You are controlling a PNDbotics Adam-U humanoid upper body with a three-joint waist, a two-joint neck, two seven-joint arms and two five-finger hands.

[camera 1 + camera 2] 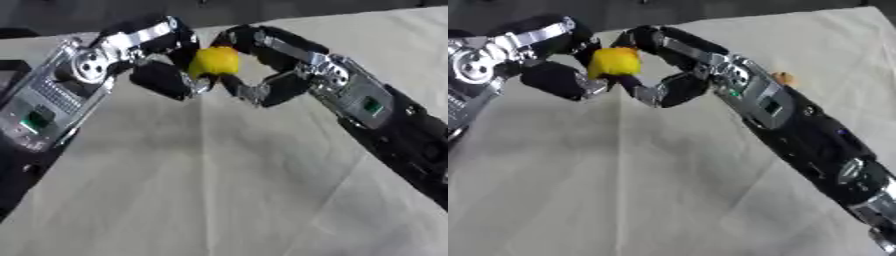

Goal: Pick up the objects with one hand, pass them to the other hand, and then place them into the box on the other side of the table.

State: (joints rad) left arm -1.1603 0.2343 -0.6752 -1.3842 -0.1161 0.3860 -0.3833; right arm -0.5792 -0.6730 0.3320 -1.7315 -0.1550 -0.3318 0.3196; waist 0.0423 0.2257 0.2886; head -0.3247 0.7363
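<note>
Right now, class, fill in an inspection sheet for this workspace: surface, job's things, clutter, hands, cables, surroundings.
Surface: table under a pale, creased cloth.
Job's things: yellow object held above the cloth between both hands; box partly seen at the left edge.
Clutter: small orange thing on the cloth beside the right arm, too small to identify.
Hands: left hand and right hand meet at the yellow object, fingers of both curled round it.
Cables: nothing seen.
Surroundings: dark area beyond the table's far edge; nothing else made out.
</note>
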